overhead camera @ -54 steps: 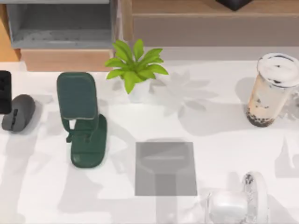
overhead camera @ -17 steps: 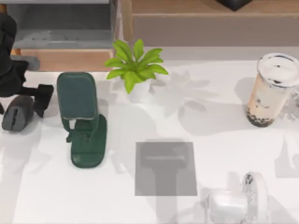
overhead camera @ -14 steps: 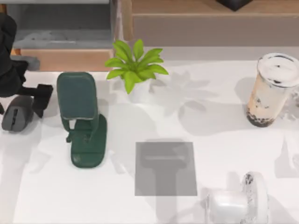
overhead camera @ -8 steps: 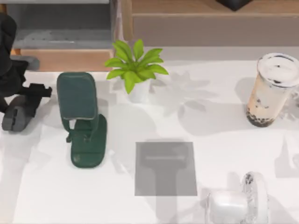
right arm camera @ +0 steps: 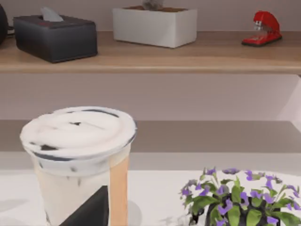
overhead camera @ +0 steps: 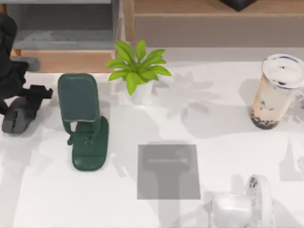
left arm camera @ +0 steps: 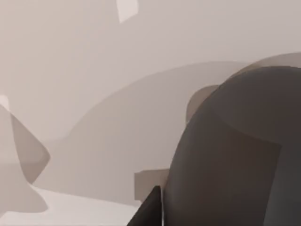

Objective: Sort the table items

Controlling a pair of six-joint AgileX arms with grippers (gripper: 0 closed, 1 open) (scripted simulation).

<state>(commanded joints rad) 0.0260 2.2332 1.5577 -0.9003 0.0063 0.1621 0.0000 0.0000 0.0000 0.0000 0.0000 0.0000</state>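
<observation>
I am closing my left tool on the mouse at the surface's left edge, fingers clamped across its sides; squeezing evenly and lifting straight should prevent slipping. The right tool's state I cannot tell.

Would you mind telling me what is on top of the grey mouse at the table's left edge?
The left gripper sits over the mouse, its dark fingers covering the mouse's upper part. Whether they touch it is hidden. The mouse's lower end is bare.
</observation>
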